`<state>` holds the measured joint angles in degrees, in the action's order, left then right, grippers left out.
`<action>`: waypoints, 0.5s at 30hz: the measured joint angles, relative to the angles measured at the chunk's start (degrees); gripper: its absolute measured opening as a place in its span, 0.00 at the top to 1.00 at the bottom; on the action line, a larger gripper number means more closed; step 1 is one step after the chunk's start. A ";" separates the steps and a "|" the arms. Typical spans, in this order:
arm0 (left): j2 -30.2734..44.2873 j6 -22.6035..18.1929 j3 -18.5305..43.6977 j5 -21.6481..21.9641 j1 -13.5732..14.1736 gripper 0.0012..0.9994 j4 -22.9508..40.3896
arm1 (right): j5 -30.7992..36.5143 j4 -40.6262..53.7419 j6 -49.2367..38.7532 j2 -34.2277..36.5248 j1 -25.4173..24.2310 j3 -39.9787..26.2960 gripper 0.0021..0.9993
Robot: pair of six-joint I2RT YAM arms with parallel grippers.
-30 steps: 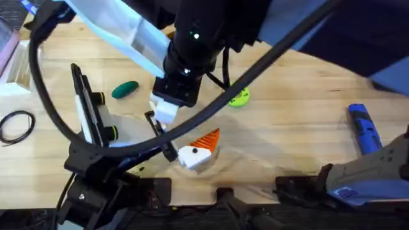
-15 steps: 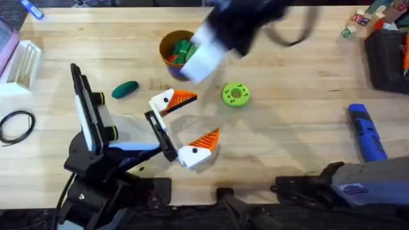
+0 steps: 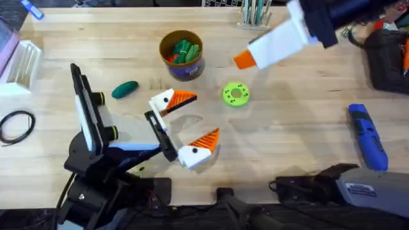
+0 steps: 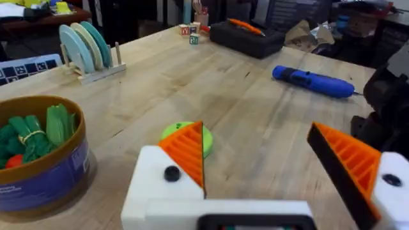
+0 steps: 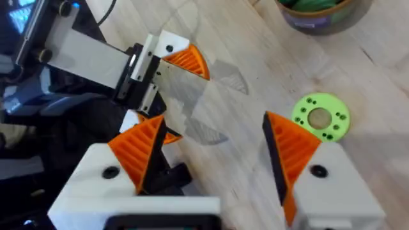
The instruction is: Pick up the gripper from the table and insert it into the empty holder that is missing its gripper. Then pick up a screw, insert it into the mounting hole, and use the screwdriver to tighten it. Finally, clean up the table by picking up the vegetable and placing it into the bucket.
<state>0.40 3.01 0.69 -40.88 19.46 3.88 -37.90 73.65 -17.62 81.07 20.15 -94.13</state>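
The dark green vegetable [image 3: 125, 89] lies on the table [image 3: 294, 147] left of centre. Behind it stands the bucket [image 3: 182, 56] [image 4: 38, 163] [image 5: 313, 14], holding bright green and red toy pieces. At the right edge lies the blue screwdriver [image 3: 367, 136] [image 4: 313, 82]. My left gripper [image 3: 190, 121] [image 4: 268, 163] rests low at mid-table, open, with nothing between its orange fingers. High over the back right hovers my right gripper [image 3: 250, 57] [image 5: 214, 156], also open and holding nothing. The loose gripper, the holder and a screw are out of view.
A flat green disc [image 3: 236, 94] [image 5: 319, 117] lies right of the bucket. A black cable coil [image 3: 16, 124] and a white rack [image 3: 22, 64] sit at the left edge. A black case [image 3: 386, 57] [image 4: 246, 35] stands at the back right, a plate rack [image 4: 86, 48] farther off.
My right arm has swung up from over the table's middle to the back right, uncovering the bucket and the left gripper. The left arm has stayed put.
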 joint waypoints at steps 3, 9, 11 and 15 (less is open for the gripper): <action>0.00 0.00 0.00 0.00 0.00 0.01 0.00 | -1.72 -0.83 0.09 -3.41 -3.42 4.91 0.09; 0.00 0.00 0.00 0.00 0.00 0.01 0.00 | -3.58 -2.51 1.94 -15.43 -10.19 16.58 0.09; 0.00 0.01 0.00 0.00 0.00 0.01 -0.04 | -4.04 -6.57 5.27 -26.09 -14.51 24.74 0.09; 0.00 0.04 0.00 0.20 0.00 0.04 -0.13 | -4.33 -8.96 8.71 -33.95 -17.40 31.08 0.08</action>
<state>0.40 3.05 0.69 -40.69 19.46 3.75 -42.23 64.69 -8.91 47.12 2.75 -63.05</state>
